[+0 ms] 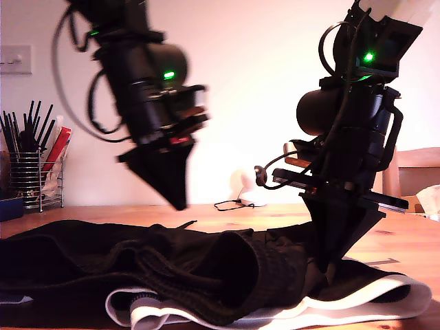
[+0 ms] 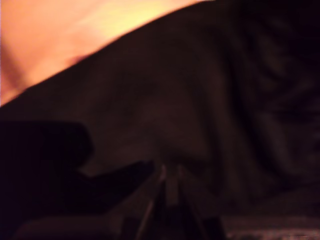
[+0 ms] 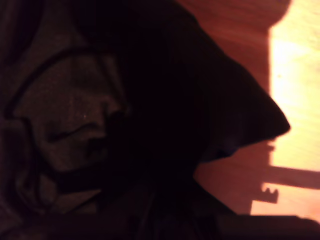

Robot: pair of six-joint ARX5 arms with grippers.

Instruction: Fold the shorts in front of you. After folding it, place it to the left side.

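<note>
One pair of shorts (image 1: 206, 275) lies crumpled on the wooden desk (image 1: 405, 240). Two arms: one gripper (image 1: 326, 265) is down in the shorts, the other (image 1: 180, 203) hangs above them. Whether my fingers are spread, I cannot tell. Beyond the shorts, one wire holder (image 1: 31, 180) stands against a pale wall (image 1: 254, 103).

Exterior view backlit, one arm motion-blurred; both wrist views dim, orange-tinted, soft.

shorts (image 1: 206, 275) on table (image 1: 405, 240) front | utensil rack (image 1: 31, 175) behind, ext view's left
</note>
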